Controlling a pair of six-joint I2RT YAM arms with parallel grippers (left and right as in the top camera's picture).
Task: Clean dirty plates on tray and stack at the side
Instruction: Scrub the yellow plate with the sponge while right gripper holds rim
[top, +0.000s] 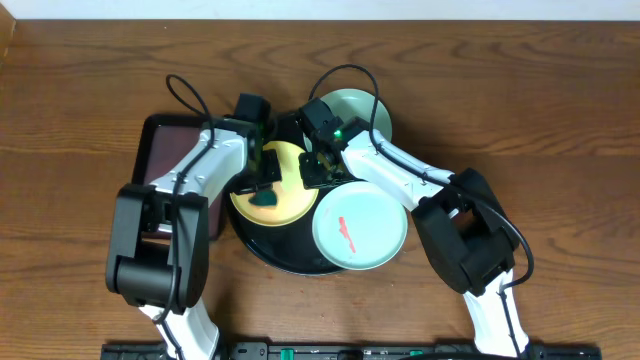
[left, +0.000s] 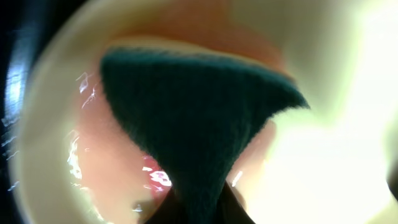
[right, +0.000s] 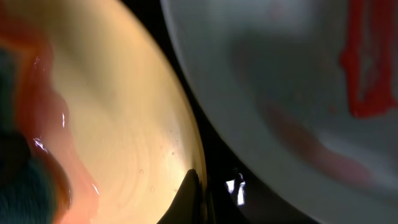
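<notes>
Left fingers pinch a dark green cloth on the red-smeared yellow plate; right fingers are closed at its rim.

Both arms crowd tray, plates packed (narrow gaps), tabletop open.

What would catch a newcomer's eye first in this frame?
The bright red smear on the mint plate at the black tray's front right stands out first. Next comes the dark green cloth pinched in the left tool, lying on the yellow plate at the tray's left, where a pinkish film shows.
</notes>
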